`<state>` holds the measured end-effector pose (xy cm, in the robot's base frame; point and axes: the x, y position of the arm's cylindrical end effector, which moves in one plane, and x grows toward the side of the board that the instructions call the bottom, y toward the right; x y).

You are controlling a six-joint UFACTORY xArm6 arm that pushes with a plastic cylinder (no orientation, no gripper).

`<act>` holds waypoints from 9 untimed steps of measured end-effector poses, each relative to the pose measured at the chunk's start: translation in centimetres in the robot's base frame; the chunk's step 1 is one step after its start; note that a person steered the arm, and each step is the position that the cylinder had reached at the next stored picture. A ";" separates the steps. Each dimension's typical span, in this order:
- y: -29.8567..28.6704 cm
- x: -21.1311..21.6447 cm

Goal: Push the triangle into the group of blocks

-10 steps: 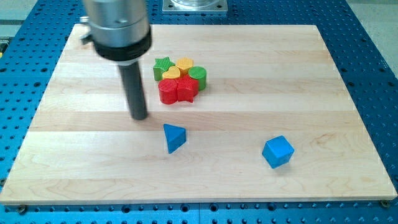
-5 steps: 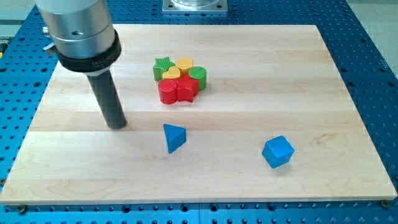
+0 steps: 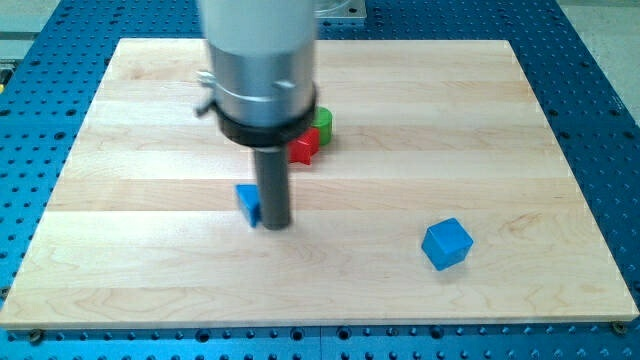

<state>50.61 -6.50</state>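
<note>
Tip: my tip (image 3: 275, 224) rests on the board, touching the right side of the blue triangle (image 3: 247, 204), as far as you can tell; the rod hides only the right part of that block.
Jaws: there are none, only a straight rod, so you have nothing to spread or close.
Triangle: it lies at mid-board, just left of the rod, nearer to you than the group.
Group: only a red block (image 3: 306, 146) and a green block (image 3: 322, 121) peek out on the right of the rod's housing; the rest is hidden.
Key relation: the group lies far and right of the triangle, while my tip sits on the triangle's right. A push from here would likely send it left, so you would want the tip round on its near-left side first.
Surface: the wooden board (image 3: 560, 140) is smooth and flat.
Room: a blue cube (image 3: 446, 244) sits well apart, near right.
</note>
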 end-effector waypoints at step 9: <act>-14.4 -4.4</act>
<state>46.25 -20.86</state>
